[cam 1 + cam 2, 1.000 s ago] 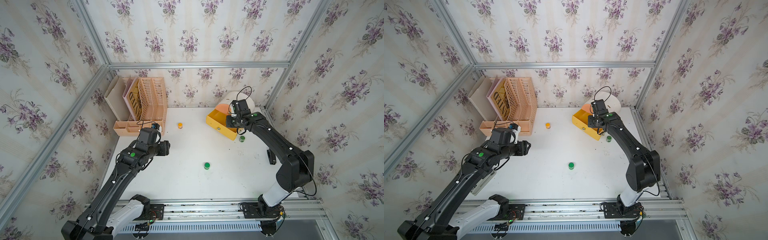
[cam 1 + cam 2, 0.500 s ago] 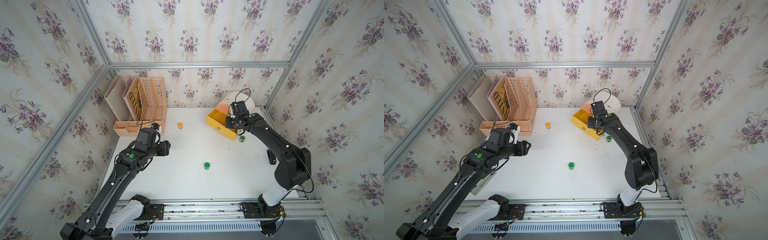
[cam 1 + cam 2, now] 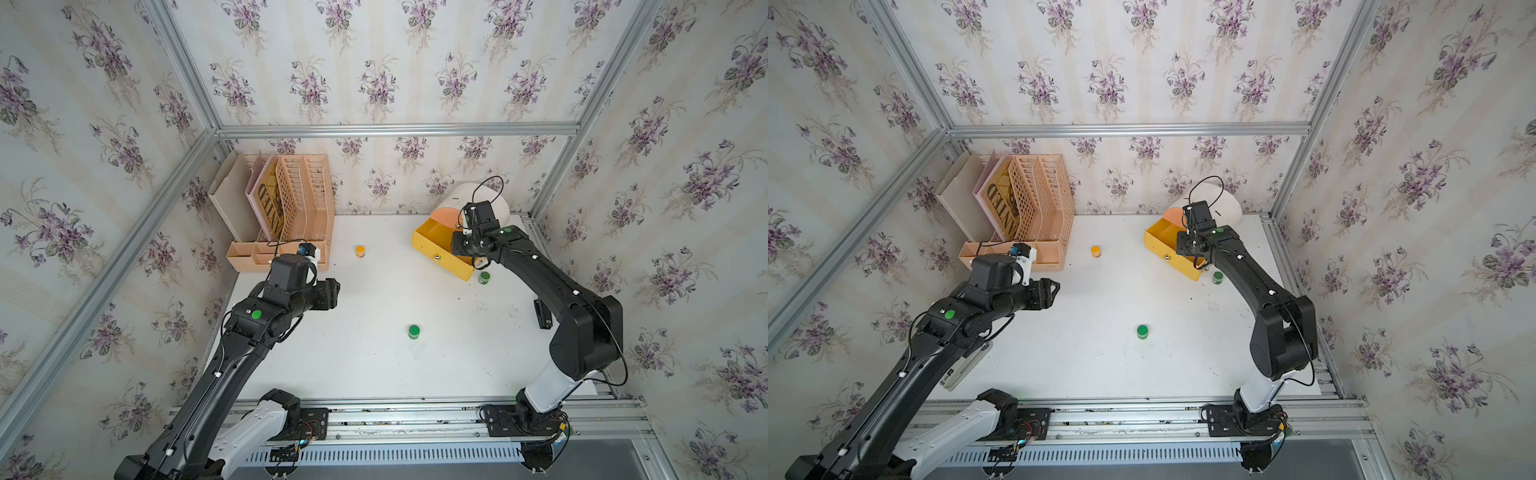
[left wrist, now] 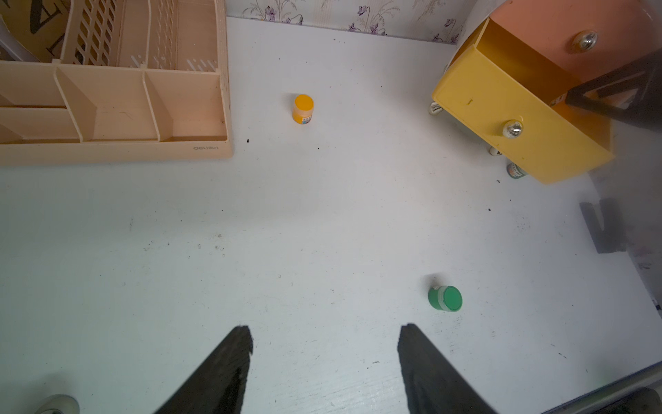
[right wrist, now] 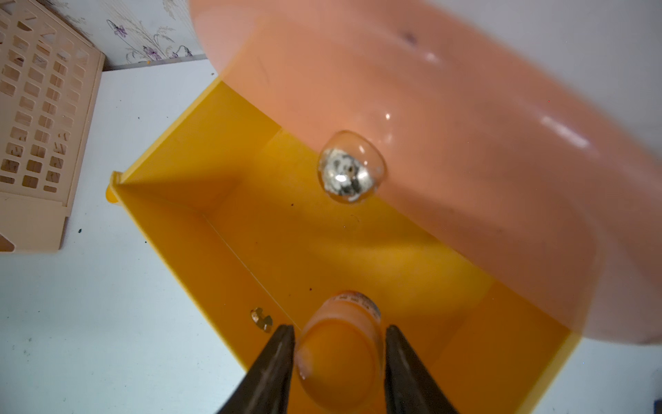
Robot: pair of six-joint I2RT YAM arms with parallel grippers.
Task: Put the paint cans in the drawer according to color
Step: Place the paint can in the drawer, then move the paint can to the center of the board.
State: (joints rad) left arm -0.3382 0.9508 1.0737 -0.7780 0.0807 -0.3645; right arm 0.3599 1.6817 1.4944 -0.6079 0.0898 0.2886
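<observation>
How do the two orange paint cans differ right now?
The orange can on the table stands upright, clear of any gripper; the orange can at the drawer sits between the right gripper's fingers. The first rests on the white table; the second is over the open yellow drawer. Both are tiny orange pots.

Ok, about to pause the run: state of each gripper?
Left gripper: open, empty.
Right gripper: around orange can over yellow drawer; gripped or loose, cannot tell.
</observation>
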